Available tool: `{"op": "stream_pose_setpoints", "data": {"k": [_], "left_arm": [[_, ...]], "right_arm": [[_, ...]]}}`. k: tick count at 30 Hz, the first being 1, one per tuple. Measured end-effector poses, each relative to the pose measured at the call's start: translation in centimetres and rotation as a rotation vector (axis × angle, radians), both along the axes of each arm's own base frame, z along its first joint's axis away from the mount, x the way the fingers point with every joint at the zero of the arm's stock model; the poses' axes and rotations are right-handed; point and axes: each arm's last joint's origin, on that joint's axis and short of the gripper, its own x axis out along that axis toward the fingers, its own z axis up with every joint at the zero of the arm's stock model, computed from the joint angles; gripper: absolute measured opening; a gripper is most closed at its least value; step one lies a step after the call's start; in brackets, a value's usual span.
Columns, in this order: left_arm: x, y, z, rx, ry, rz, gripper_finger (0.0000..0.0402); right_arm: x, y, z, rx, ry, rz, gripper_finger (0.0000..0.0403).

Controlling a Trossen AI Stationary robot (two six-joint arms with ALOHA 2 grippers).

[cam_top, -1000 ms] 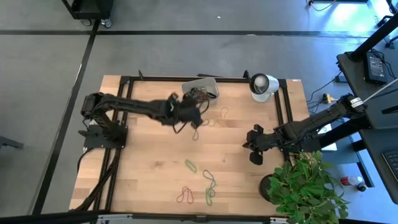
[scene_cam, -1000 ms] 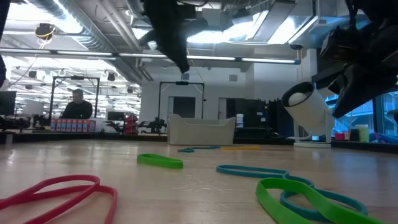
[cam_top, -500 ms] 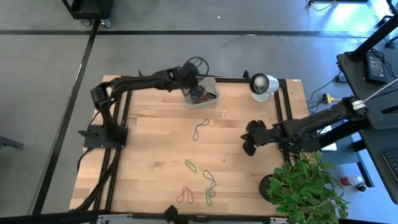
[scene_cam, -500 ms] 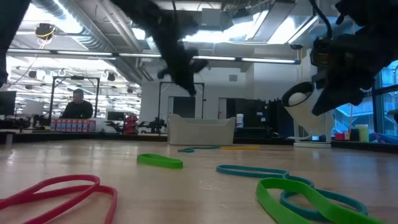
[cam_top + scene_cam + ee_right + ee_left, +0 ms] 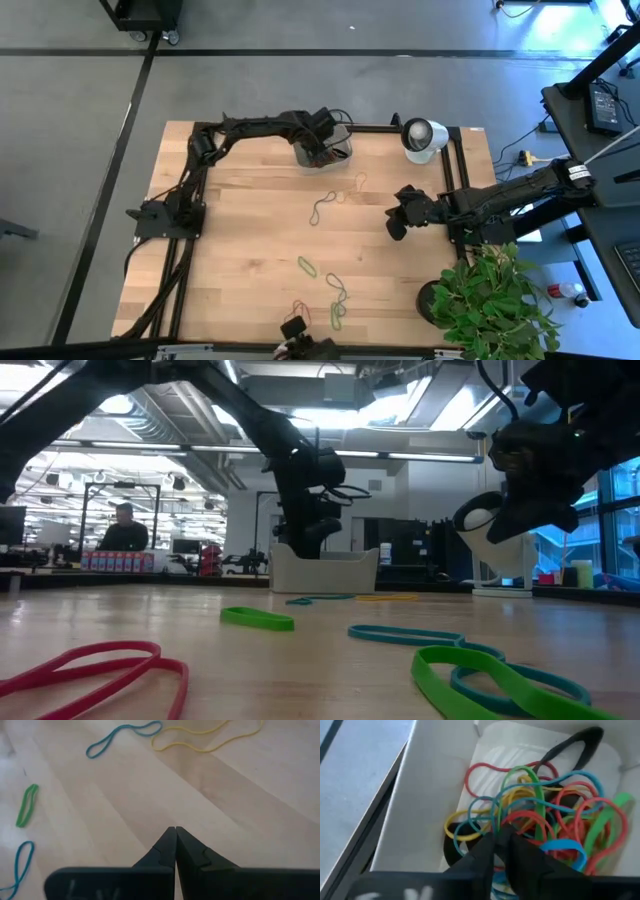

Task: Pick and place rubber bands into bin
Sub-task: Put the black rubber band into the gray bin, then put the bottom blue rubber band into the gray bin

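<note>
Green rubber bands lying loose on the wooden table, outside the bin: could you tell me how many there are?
2. One thin green elastic loop lies midway on the wooden table; the other lies nearer its front edge. Others may be hidden.

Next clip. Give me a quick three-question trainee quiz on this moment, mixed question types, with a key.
1. True or false: the left gripper is over the bin.
2. The right gripper is: A) shut on a band, B) shut with nothing between its fingers, C) open wide.
3. Fill in: beyond the right gripper, a teal rubber band lies beside a ____ rubber band.

Key: 1 true, and the left wrist view looks down on the pile of rubber bands inside. 2 B, above bare wood. 3 yellow.
</note>
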Motion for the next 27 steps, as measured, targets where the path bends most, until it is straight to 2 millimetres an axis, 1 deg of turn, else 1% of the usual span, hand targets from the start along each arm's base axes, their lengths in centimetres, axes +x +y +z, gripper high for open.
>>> {"op": "stream_pose_setpoints", "data": {"k": [4,7,11,14,17,21,24,27], "left_arm": [[0.1,0.0,-0.1,0.012,0.015,-0.021,0.0093],[-0.1,-0.1,0.5,0.015,0.015,-0.019,0.0116],[-0.6,-0.4,3.2,0.04,-0.04,0.025,0.0133],[-1.3,-0.8,5.6,0.058,-0.082,0.09,0.0135],[-2.4,-1.6,7.8,0.076,-0.085,0.167,0.013],[-3.5,-3.6,9.6,0.067,-0.077,0.245,0.0115],[-3.8,-5.9,10.1,0.05,-0.077,0.237,0.0087],[-4.3,-8.7,9.7,-0.002,-0.042,0.225,0.0035]], "right_arm": [[0.0,-0.3,0.0,0.0,0.001,-0.017,0.0007],[0.0,-0.5,0.0,-0.002,0.002,-0.025,0.0007],[0.0,-0.5,0.0,-0.011,0.008,-0.019,0.0007],[0.0,-0.5,0.0,-0.04,0.02,0.012,0.0007],[0.0,-0.5,0.0,-0.061,0.025,0.036,0.0007],[0.0,-0.5,0.0,-0.076,0.031,0.051,0.0007],[0.0,-0.5,0.0,-0.074,0.031,0.049,0.0007],[0.0,-0.5,0.0,-0.076,0.032,0.051,0.0007]]}}
